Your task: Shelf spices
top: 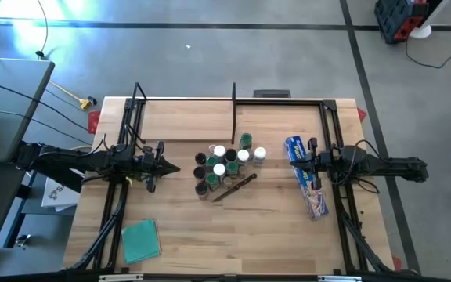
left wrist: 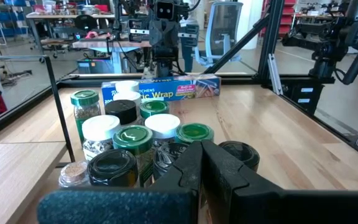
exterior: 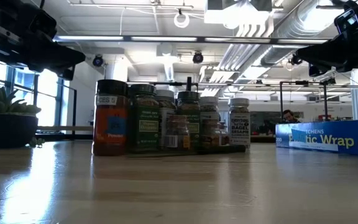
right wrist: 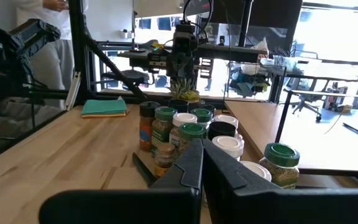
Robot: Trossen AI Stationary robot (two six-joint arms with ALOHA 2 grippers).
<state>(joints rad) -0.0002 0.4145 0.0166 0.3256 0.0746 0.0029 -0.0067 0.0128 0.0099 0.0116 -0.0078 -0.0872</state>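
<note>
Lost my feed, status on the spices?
Both grippers, left and right, shut, empty. Spice jars clustered on table, shelf bare. Knife beside jars.

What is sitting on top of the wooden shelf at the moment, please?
Nothing shows on the shelf: its plank looks bare in the high view. The spice jars all stand clustered on the table in front of it. No other view shows the whole plank.

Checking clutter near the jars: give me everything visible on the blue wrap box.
The wrap box is a long blue carton, cardboard by the look, printed with "Wrap" and a pink and yellow patch. It lies flat on the table, right of the jars and apart from them, directly beneath the shut right gripper. The gripper does not touch it.
</note>
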